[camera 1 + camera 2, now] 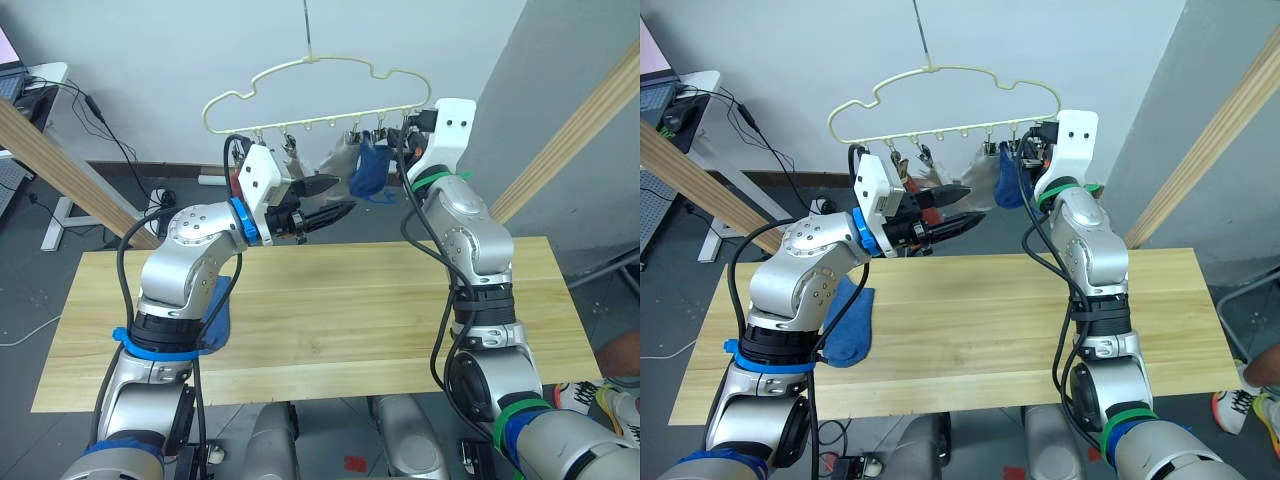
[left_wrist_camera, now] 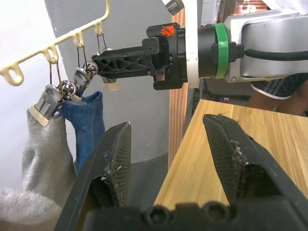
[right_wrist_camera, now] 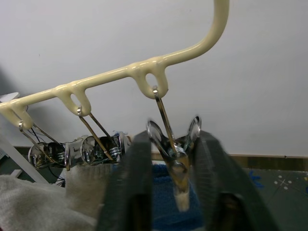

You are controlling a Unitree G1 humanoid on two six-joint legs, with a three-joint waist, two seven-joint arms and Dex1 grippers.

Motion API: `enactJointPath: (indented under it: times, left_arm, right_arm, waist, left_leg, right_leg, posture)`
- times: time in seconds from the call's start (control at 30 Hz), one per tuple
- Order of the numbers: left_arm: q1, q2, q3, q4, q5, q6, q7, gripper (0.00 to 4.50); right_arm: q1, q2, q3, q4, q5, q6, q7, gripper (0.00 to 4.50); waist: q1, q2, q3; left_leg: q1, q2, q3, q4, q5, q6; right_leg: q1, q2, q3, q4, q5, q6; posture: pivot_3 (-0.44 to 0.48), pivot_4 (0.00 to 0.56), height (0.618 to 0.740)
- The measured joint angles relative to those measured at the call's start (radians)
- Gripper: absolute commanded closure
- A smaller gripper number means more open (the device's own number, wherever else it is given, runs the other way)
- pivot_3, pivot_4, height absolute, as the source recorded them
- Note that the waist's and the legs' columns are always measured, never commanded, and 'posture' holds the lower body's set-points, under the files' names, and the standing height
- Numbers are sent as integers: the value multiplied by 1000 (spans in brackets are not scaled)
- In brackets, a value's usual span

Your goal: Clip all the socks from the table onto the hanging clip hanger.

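Observation:
The pale yellow clip hanger (image 1: 300, 65) hangs above the far edge of the table (image 1: 350, 300). A light grey sock (image 1: 338, 158) and a blue sock (image 1: 372, 172) hang from clips toward its right end. Another blue sock (image 1: 847, 322) lies on the table's left part, partly behind my left arm. My left gripper (image 1: 340, 197) is open and empty, held just below and left of the hanging socks. My right gripper (image 3: 174, 137) is raised at the hanger's right end, its fingers pressed on an empty silver clip (image 3: 174, 149).
Thick wooden frame beams slant up on both sides (image 1: 60, 160) (image 1: 580, 130). A small white desk (image 1: 45, 75) with cables stands at the far left. A person's shoe (image 1: 1240, 405) shows on the floor by the table's right end.

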Motion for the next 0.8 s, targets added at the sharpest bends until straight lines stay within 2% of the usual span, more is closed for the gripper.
enactJointPath:
  times: [0.63, 0.8]
  left_arm:
    - [-17, -8, 0, 1, -2, 0, 0, 1881]
    - [37, 2, 2, -17, -5, 2, 11, 1881]
  right_arm:
    - [-1, -2, 23, -6, -50, -37, -24, 2630]
    - [71, -44, 67, -163, -59, 1, 17, 2630]
  waist:
    - [0, 0, 0]
    - [0, 0, 0]
  left_leg:
    - [0, 0, 0, 0, 0, 0]
    - [0, 0, 0, 0, 0, 0]
  right_leg:
    - [0, 0, 0, 0, 0, 0]
    - [0, 0, 0, 0, 0, 0]
  posture:
    - [-268, 282, 740]
    - [-271, 276, 740]
